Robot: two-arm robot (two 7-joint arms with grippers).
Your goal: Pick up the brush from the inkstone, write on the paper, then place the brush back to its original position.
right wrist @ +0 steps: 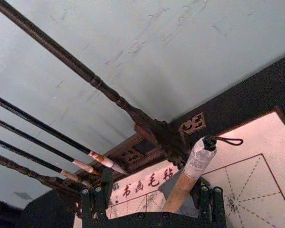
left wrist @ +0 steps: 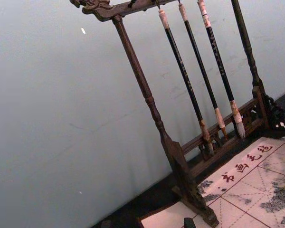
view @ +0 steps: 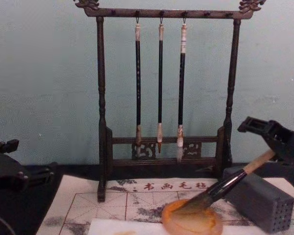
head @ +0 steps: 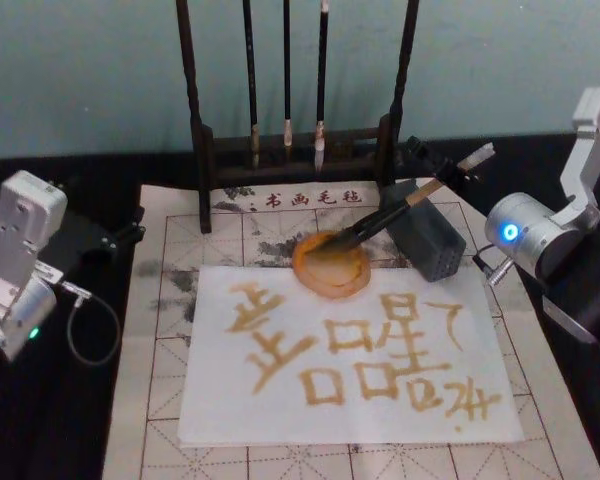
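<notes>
Here we read red printed characters [head: 305,198] along the far edge of the felt mat [head: 170,330], four in a row, and large ochre brush-written characters across the white paper [head: 350,355].

We see the brush [head: 385,218] slanting down from the right gripper [head: 435,170], its dark tuft resting in the inkstone [head: 330,265], which sits on the paper's far edge. In the right wrist view the tan handle and white end cap with its loop pass between our right gripper's fingers [right wrist: 206,199], which stand on either side of it; whether they press on the handle we cannot tell.

Just beside the inkstone, on its right, lies the grey block [head: 427,243] with small holes, under the brush handle. Behind stands the dark wooden rack [view: 161,88] with three thin brushes [view: 159,83] hanging. Our left gripper [head: 120,235] is off the mat's left edge, well apart from the brush.
</notes>
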